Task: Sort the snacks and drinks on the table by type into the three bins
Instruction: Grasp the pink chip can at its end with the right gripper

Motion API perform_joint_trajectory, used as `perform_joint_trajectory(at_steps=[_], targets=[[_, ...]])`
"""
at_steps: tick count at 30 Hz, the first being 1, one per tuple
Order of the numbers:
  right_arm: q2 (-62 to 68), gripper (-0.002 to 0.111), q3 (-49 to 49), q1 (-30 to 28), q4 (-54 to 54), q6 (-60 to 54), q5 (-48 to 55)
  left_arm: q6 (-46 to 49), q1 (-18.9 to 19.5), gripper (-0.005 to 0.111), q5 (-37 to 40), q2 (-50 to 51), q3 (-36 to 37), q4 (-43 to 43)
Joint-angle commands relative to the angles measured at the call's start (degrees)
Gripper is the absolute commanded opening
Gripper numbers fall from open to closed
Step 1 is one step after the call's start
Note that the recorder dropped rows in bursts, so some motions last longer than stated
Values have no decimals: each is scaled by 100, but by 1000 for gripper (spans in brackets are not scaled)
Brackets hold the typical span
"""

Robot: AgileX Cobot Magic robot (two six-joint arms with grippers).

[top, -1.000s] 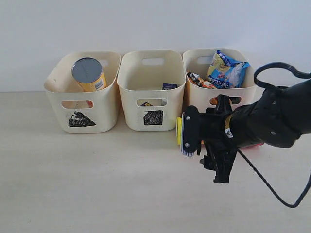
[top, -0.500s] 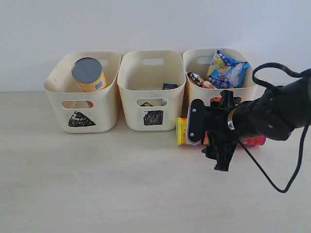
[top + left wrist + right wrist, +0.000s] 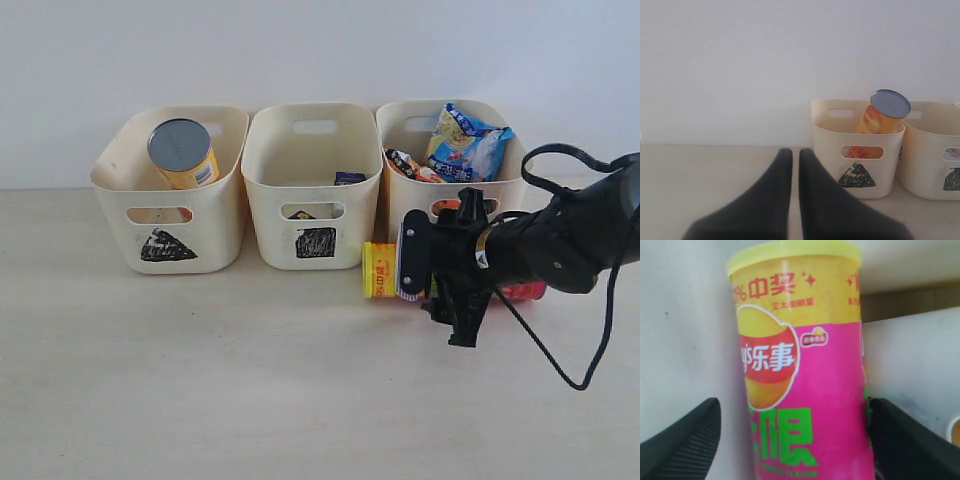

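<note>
At the left of the exterior view we see the triangle bin (image 3: 215,222) on the table (image 3: 200,380), backed against the wall (image 3: 300,50). The yellow tube (image 3: 184,155) leans inside it, its grey end above the rim. The left wrist view shows that same bin and tube beyond the left claw (image 3: 795,156). Its dark fingers (image 3: 770,200) lie almost together, with only a thin slit between them and nothing held. We do not find this claw in the exterior view.

At upper centre stands the square bin (image 3: 268,190), just beside the first. A dark carton (image 3: 349,178) shows low at its back right corner. Something else shows through its front handle hole, too small for us to name.

Right of centre is the circle bin (image 3: 400,205), holding the blue packet (image 3: 465,142) upright and the orange-black packet (image 3: 405,163) beside it. Its mark is hidden behind the arm (image 3: 570,240).

Just in front of that bin the pink tube (image 3: 381,270) lies on its side on the table, yellow lid to the left and pink base poking out past the arm on the right. The right claw (image 3: 427,282) straddles it, reaching in from the right of the frame. The right wrist view shows this claw spread wide on either side of the tube. One finger stands clear with table showing between. The other sits right at the tube's side, and we cannot tell whether it touches. So this claw is agape, not clamped. A black cable (image 3: 560,152) loops above the arm.
</note>
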Motion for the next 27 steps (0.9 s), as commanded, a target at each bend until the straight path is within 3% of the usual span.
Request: perform_joint_trajectory(at_steps=[1, 4, 13, 27], targets=[[141, 71, -32, -61, -40, -205, -158, -12, 21, 4, -71, -17, 23, -68], [207, 63, -32, -70, -40, -309, -140, -12, 21, 4, -71, -17, 23, -68], [274, 0, -32, -70, 27, -309, -117, -12, 21, 4, -71, -17, 23, -68], [-575, 0, -32, 339, 47, 443, 603, -12, 21, 4, -71, -17, 23, -68]])
